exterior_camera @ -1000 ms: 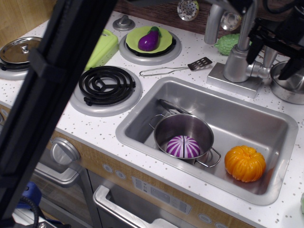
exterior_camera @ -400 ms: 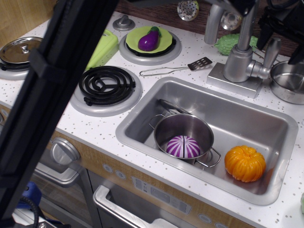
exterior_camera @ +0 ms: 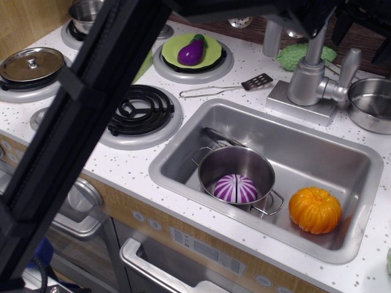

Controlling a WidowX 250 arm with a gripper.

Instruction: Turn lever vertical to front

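The faucet's silver body stands on its base behind the sink, with the tall spout rising from it. The lever juts from the body's right side and points upward, leaning slightly right. My gripper hangs just above the lever at the top right edge, mostly cut off. Its two black fingers stand apart above the lever's tip, touching nothing.
My black arm crosses the left of the view. The sink holds a pot with a purple-white ball and an orange pumpkin. A steel bowl, a green gourd, a spatula and an eggplant lie nearby.
My gripper has risen from around the lever to above it. The arm has swung right, uncovering the far-left burner. The lever stands as it did 0.4 s ago.
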